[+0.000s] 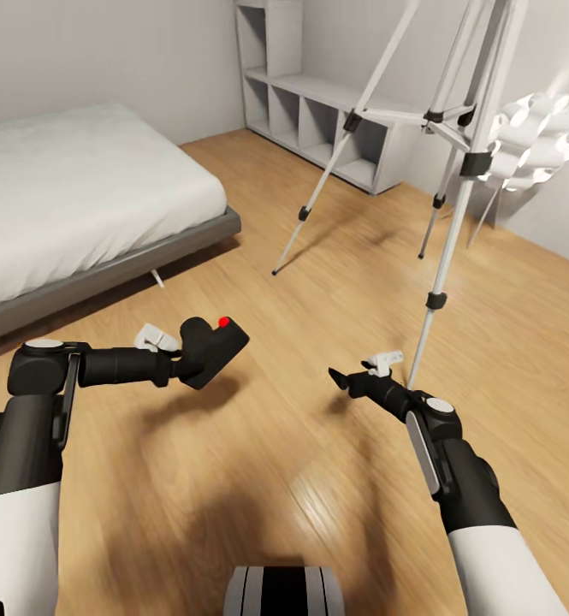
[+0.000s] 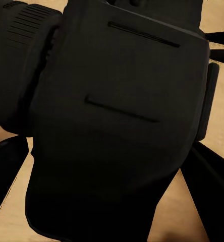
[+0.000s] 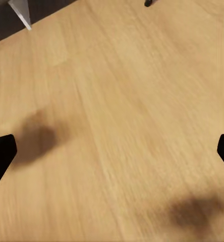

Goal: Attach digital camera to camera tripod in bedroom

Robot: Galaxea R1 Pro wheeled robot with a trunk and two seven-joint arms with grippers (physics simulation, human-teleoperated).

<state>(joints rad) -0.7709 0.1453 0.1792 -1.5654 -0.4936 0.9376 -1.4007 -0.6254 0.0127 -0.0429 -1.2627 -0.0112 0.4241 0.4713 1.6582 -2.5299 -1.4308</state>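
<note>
The digital camera (image 1: pixel 214 344), black with a red button on top, hangs above the wood floor at the left, and my left gripper (image 1: pixel 190 358) is shut on it. In the left wrist view its dark body (image 2: pixel 117 126) sits close up between the fingers (image 2: pixel 5 169). The camera tripod (image 1: pixel 457 210) stands ahead on the right with silver legs and black clamps; its head is cut off by the picture's top. My right gripper (image 1: pixel 337 377) is open and holds nothing, low beside the tripod's nearest leg (image 1: pixel 429 329). In the right wrist view the right gripper (image 3: pixel 112 151) hangs over bare floor.
A grey-framed white bed (image 1: pixel 79 192) fills the left. A white cube shelf (image 1: pixel 318 111) stands against the far wall behind the tripod. A white ball-cluster lamp (image 1: pixel 536 137) is at the right edge. Wood floor (image 1: pixel 318 282) lies between bed and tripod.
</note>
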